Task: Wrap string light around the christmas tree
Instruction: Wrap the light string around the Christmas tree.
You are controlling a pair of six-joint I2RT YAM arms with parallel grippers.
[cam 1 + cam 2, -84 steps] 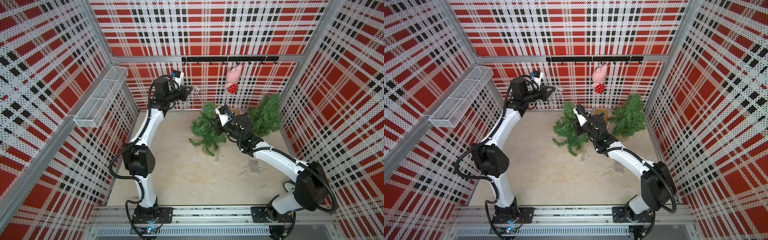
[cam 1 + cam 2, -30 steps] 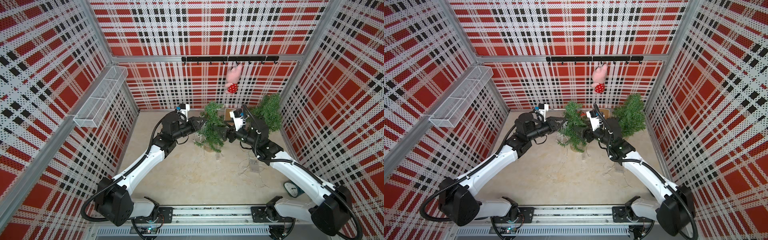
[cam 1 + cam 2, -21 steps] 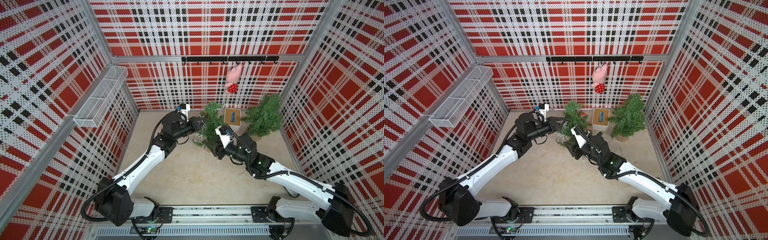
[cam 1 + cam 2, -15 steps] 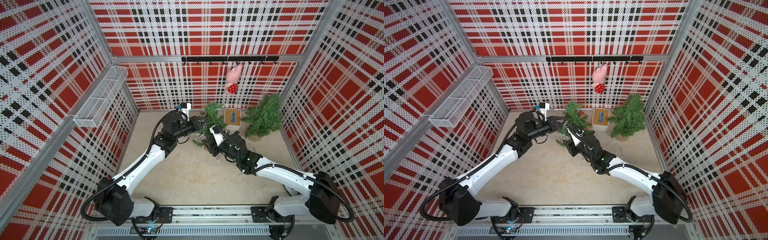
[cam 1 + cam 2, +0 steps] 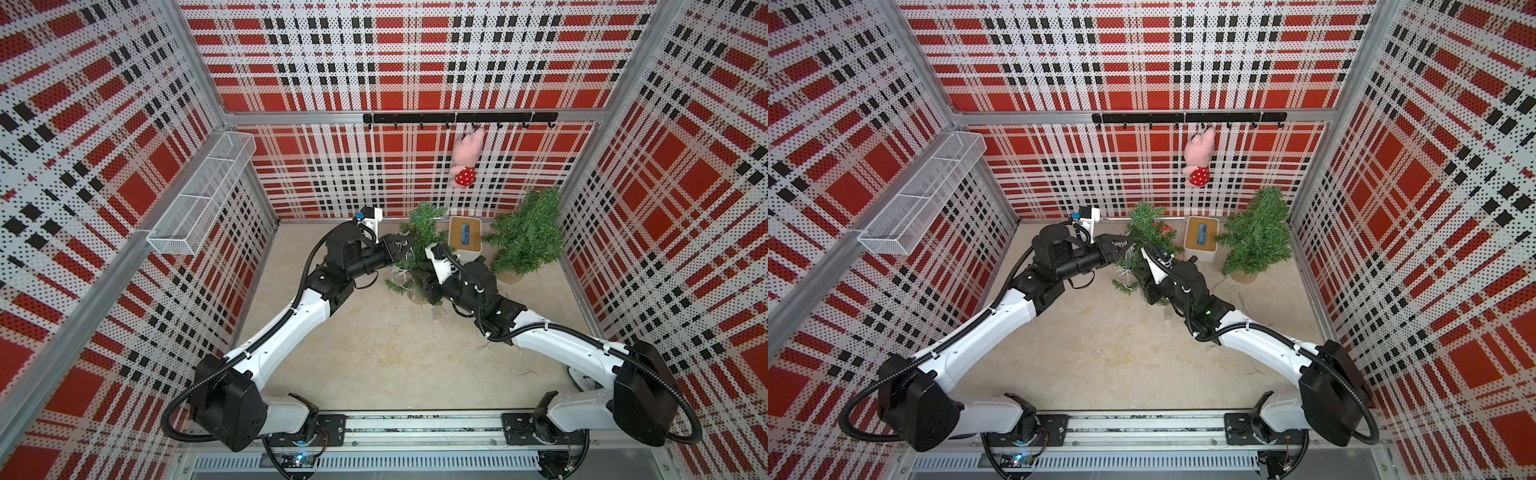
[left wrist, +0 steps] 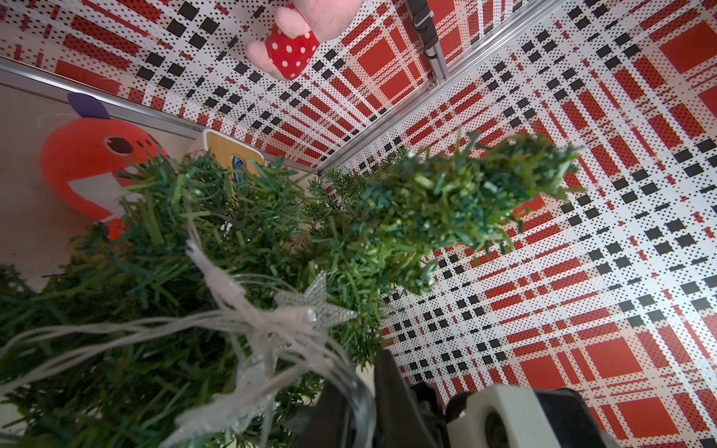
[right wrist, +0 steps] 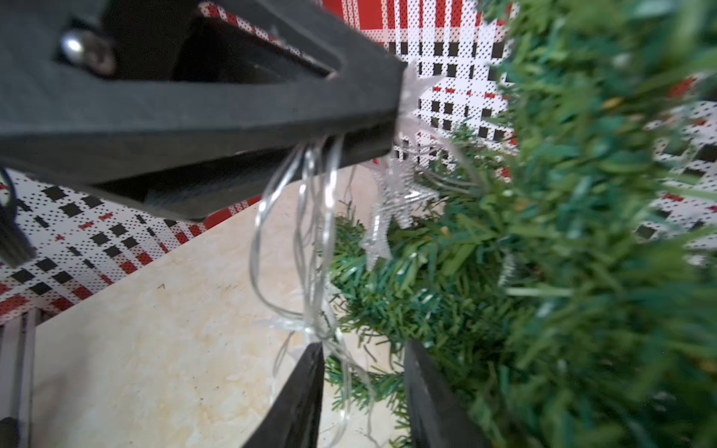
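A beige stone-look surface (image 5: 374, 357) fills the lower middle of both top views, walled by red, black and white plaid panels (image 5: 415, 62). Two white-and-black arms reach up from the bottom edge. The left arm (image 5: 291, 328) slants toward upper centre and the right arm (image 5: 557, 345) comes in from the lower right. They meet at a small green artificial christmas tree (image 5: 422, 226) standing just above centre, near the rear panel. A fuller green tree (image 5: 525, 232) stands to its right, apart from both arms, and a white box with a wooden top (image 5: 464, 233) sits between the two trees. The left jaws are at the small tree's left side, clamped on several loops of the string light (image 7: 310, 232), a thin clear wire carrying translucent star-shaped bulbs. The loops hang from them in the upper left of the right wrist view. The right jaws sit at the tree's lower branches, parted, with strands running loosely between them, not pinched.
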